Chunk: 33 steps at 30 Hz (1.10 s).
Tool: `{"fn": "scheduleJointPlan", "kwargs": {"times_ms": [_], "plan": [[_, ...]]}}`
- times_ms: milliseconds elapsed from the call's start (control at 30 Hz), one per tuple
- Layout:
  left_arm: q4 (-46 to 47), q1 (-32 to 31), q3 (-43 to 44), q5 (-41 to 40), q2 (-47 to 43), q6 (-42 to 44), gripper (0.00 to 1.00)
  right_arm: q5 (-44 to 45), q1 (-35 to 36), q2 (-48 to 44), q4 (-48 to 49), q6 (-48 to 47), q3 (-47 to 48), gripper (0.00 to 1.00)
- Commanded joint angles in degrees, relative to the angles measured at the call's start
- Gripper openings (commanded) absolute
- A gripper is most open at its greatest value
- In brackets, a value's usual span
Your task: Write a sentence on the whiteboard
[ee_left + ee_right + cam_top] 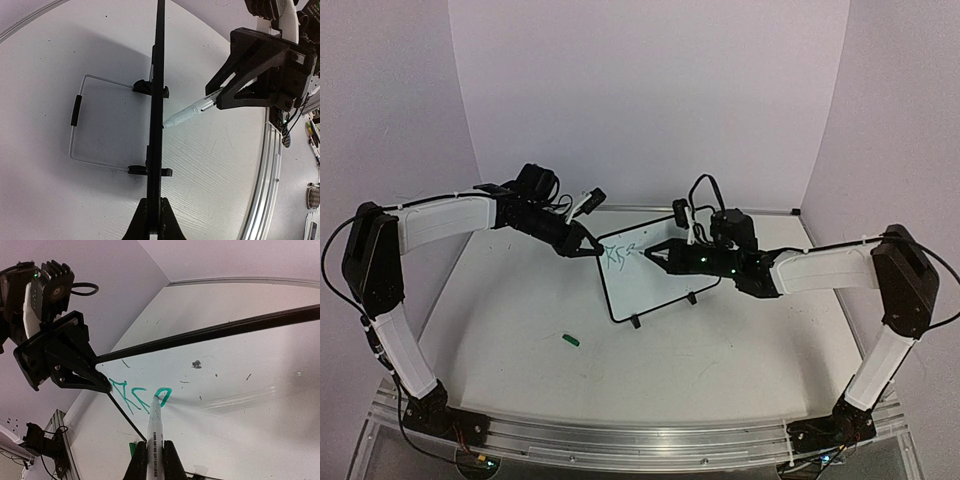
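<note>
The whiteboard (pixel 660 288) stands tilted on its two feet at the table's middle. My left gripper (pixel 586 246) is shut on the top left corner of its black frame (pixel 158 75), which shows edge-on in the left wrist view. My right gripper (pixel 154 452) is shut on a white marker (pixel 154 427). The marker's tip touches the board face (pixel 240 390) at the last green stroke. The sentence (pixel 137 396) is three green marks near the board's top left corner, also small in the top view (pixel 617 256).
A green marker cap (pixel 570 340) lies on the table in front of the board, left of its feet. A wire stand (pixel 75 110) props the board from behind. Purple walls close in at the back and sides. An aluminium rail (pixel 640 435) runs along the near edge.
</note>
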Motion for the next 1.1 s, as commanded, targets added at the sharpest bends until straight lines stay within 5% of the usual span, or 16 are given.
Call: {"fn": "scheduleJointPlan", "kwargs": {"times_ms": [0,1067], "plan": [[-3.6,-1.2,0.6,-3.2,0.4,3.0,0.00,1.0,-0.3,1.3,1.1,0.7,-0.2,0.00],[-3.7,-1.3,0.6,-3.3,0.5,3.0,0.00,6.4,-0.3,-4.7,1.4,0.5,-3.8,0.00]]}}
